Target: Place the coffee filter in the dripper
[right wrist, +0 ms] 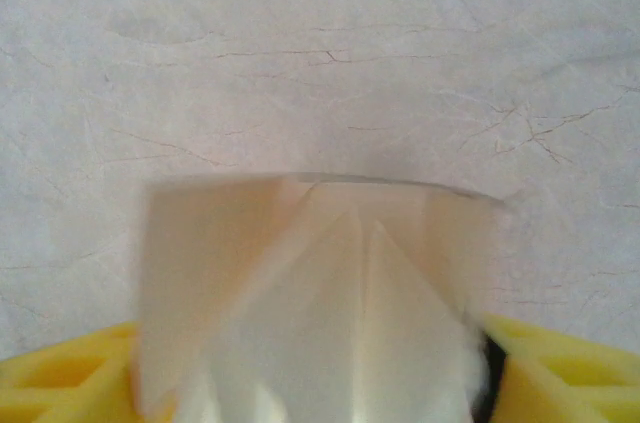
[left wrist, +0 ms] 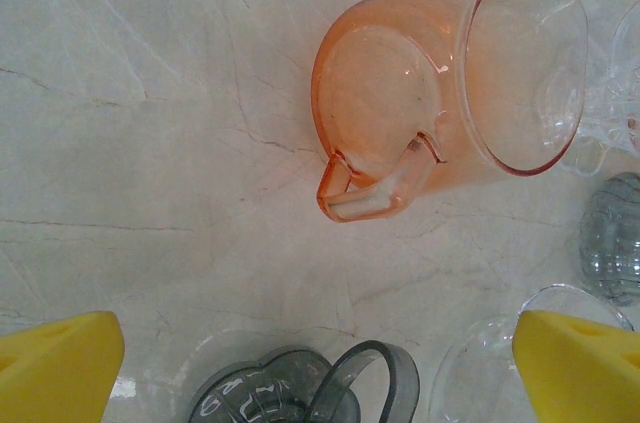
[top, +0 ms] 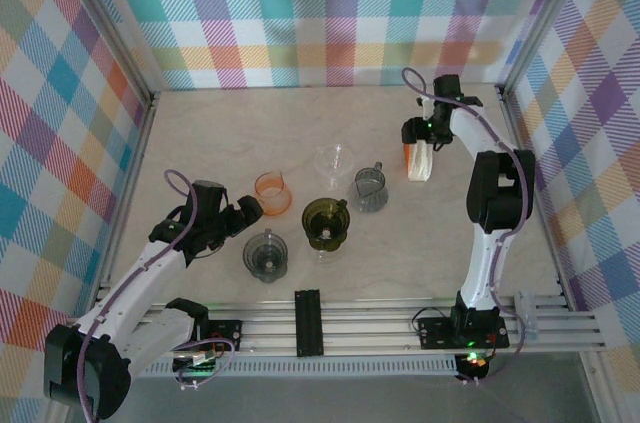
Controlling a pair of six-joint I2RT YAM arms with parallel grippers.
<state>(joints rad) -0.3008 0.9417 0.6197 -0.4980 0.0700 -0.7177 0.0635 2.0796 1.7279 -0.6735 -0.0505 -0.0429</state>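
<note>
1. Yellow fingertip pads (right wrist: 65, 378) of the right gripper (right wrist: 310, 358) rise from the lower edge of the wrist view. The pale, folded paper coffee filter (right wrist: 300, 273) stands between them and reaches past their tips.
2. We cannot tell whether the pads clamp the paper. It is blurred, and a dark gap shows beside one pad.
3. Seen from above, the coffee filter sits at the right gripper over the far right of the pale marble-pattern table (top: 230, 133), well apart from the vessels at centre.
4. The left gripper (left wrist: 318, 363) stands wide open and holds nothing. It is above the table between the orange transparent jug (left wrist: 400, 103) and the smoke-grey ribbed dripper (left wrist: 280, 393). We judge this a ready position for steadying a vessel.
5. An olive-tinted cone dripper (top: 326, 223) stands at centre. We cannot tell which dripper the task intends.
6. Limits of view:
   - The smoke-grey ribbed dripper is cut off by the frame edge.
   - Clear glassware (left wrist: 610, 103) beside the jug is cropped.
   - Whether the filter touches the table is unclear.
</note>
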